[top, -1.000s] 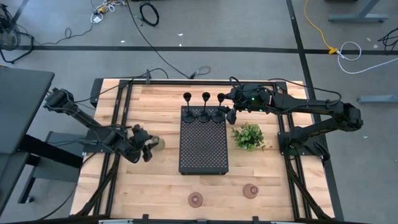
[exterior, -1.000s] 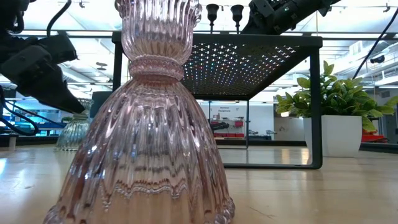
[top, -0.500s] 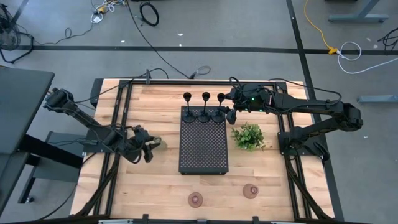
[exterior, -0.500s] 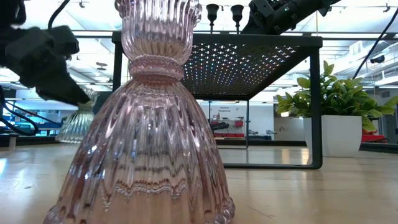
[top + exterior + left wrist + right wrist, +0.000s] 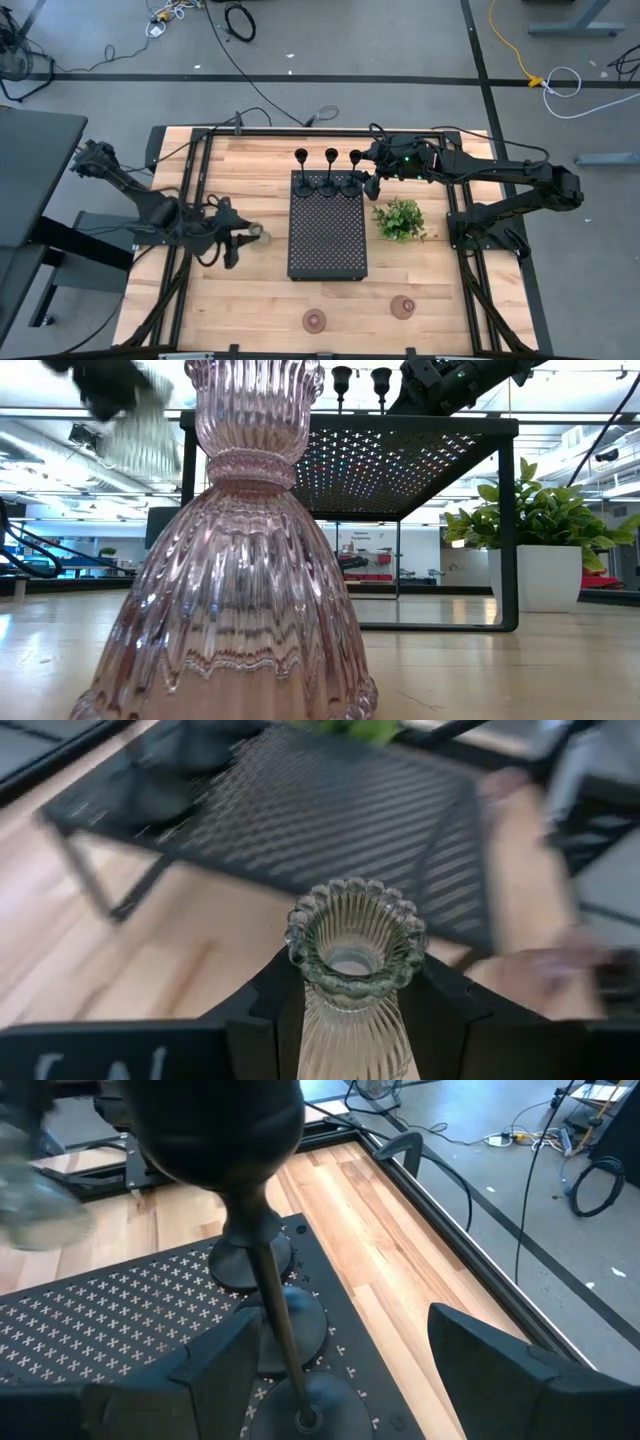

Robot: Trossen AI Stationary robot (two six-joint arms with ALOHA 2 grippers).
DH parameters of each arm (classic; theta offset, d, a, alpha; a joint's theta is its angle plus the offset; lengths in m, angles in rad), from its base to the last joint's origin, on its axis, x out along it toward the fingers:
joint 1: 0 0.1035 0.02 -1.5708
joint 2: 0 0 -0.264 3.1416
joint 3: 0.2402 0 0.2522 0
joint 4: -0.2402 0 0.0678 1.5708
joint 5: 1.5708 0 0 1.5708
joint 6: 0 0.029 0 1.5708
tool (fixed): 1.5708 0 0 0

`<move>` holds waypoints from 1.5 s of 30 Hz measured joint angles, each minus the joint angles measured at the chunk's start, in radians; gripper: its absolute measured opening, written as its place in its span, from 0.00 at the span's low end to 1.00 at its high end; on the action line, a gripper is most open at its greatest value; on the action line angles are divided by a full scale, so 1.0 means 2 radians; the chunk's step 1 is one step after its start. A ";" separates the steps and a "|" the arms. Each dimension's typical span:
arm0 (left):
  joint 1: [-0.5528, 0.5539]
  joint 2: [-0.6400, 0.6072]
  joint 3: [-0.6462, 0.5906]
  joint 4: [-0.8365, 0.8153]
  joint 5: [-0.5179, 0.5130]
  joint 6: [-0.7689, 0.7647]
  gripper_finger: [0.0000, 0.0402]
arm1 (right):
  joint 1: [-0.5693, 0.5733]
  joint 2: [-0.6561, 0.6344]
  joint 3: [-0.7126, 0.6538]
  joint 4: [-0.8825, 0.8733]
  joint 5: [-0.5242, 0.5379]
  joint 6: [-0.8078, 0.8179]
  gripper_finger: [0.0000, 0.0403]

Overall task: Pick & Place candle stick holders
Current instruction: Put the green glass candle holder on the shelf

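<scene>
Nearby, tray [image 5: 327, 238] (perforated), plant [image 5: 399, 219], pinkish holders [image 5: 314, 321].

Three black holders [image 5: 329, 170] upright on tray; greenish glass holder [image 5: 352, 960] lifted.

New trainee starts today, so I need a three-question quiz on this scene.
1. True or false: the left pincer holds a greenish glass holder.
2. How many black holders stand on the black tray?
3. What sits beside the tray on the right arm's side: A) green plant B) pink holder C) cable?

Key: 1 true; 2 three; 3 A.
</scene>
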 joint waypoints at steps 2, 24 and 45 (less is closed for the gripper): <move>-0.004 0.000 0.026 0.001 0.018 0.005 0.33 | 0.000 0.000 0.000 0.000 0.000 0.000 0.71; -0.012 0.217 0.238 0.002 0.024 0.106 0.33 | 0.000 0.000 0.000 -0.045 0.001 0.000 0.71; 0.025 0.310 0.247 0.051 0.023 0.114 0.33 | 0.022 0.000 0.000 -0.084 -0.013 0.027 0.71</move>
